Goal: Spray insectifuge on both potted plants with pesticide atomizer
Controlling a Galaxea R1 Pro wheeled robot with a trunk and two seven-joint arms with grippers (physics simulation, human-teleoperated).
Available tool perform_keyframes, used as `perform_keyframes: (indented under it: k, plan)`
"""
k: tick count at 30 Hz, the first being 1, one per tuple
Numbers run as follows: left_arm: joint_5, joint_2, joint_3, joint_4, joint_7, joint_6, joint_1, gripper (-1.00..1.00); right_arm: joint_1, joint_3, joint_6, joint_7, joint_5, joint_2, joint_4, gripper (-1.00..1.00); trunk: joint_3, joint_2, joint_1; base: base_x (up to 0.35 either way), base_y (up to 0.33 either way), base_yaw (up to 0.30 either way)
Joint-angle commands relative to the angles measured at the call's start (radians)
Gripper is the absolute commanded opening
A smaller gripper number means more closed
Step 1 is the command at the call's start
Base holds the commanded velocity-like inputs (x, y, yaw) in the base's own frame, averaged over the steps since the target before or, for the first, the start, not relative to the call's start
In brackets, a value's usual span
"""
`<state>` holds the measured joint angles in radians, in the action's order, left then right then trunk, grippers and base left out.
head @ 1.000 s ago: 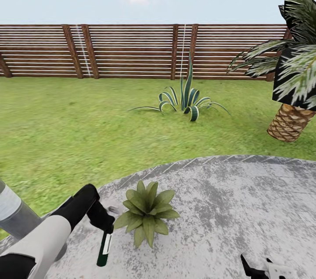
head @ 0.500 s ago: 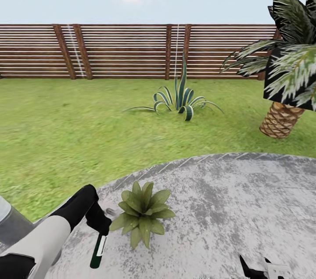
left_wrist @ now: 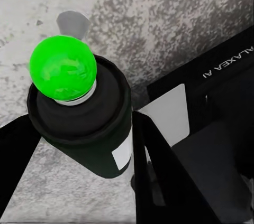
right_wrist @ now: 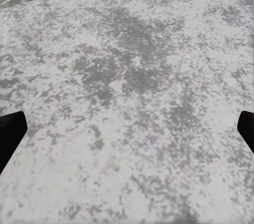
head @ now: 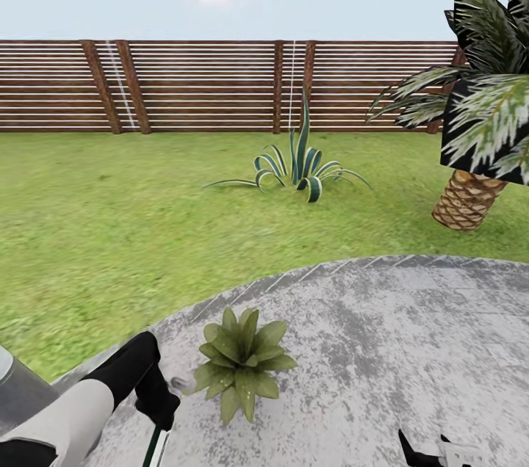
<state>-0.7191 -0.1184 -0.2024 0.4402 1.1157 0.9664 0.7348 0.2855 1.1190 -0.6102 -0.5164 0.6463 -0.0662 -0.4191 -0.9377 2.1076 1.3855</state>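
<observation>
step: spraying stage, bottle already in hand. left gripper (head: 163,412) is gripping the spray bottle (left_wrist: 87,123), jaws closed on its dark body, base end hanging down over the patio (head: 382,349), just beside the potted plant (head: 242,363).
right gripper (head: 430,452): jaws standing wide apart, holding nothing, over bare paving.
next: probably calling for aiming the nozzle at the leaves & triggering; a few white specks already showing on them.
count: 1 bottle, 1 potted plant, 1 agave (head: 297,166), 1 palm (head: 481,129), 1 fence (head: 220,85), 2 grippers.
</observation>
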Motion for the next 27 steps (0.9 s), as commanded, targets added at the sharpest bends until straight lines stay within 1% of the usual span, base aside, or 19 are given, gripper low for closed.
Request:
perform_keyframes:
  k: [1,4,9,15,18,20,23,26,27]
  plan:
    - [-0.008,-0.001,-0.002,0.002,0.010,0.006,-0.003,-1.00,0.001,0.009,-0.003,-0.008,0.004,0.000,0.000,1.00,-0.001,0.000,0.000,0.000,0.000,0.000]
    - [-0.008,-0.002,-0.001,0.003,0.010,0.006,-0.006,-1.00,0.001,0.009,-0.003,-0.008,0.004,0.000,0.000,1.00,-0.001,0.000,0.000,0.054,0.054,0.000]
    - [-0.009,-0.002,0.001,0.011,0.010,0.007,-0.003,-1.00,0.001,0.009,-0.003,-0.008,0.004,0.000,0.001,1.00,-0.001,0.000,0.000,0.169,0.162,0.000]
    - [-0.009,0.001,0.000,0.018,0.011,0.010,0.009,-1.00,0.001,0.010,-0.003,-0.008,0.004,0.000,0.002,1.00,-0.001,0.000,0.000,0.022,0.020,0.000]
    - [-0.010,0.011,0.000,0.021,0.012,0.011,0.012,-1.00,0.001,0.009,-0.003,-0.008,0.004,0.000,0.002,1.00,-0.001,0.000,0.000,0.000,0.000,0.000]
    - [-0.010,0.011,-0.001,0.021,0.012,0.011,0.022,-1.00,0.001,0.009,-0.003,-0.008,0.004,0.000,0.002,1.00,-0.001,0.000,0.000,0.000,0.000,0.000]
    - [-0.010,0.004,-0.001,0.021,0.013,0.011,0.051,-1.00,0.001,0.009,-0.003,-0.008,0.004,0.000,0.002,1.00,-0.001,0.000,0.000,0.000,0.000,0.000]
    - [-0.010,0.010,-0.001,0.021,0.014,0.011,0.072,-1.00,0.001,0.010,-0.003,-0.008,0.004,0.000,0.002,1.00,-0.001,0.000,0.000,0.000,0.000,0.000]
    - [-0.010,0.008,-0.002,0.021,0.015,0.011,0.075,-1.00,0.001,0.010,-0.003,-0.008,0.004,0.000,0.002,1.00,-0.001,0.000,0.000,0.000,0.000,0.000]
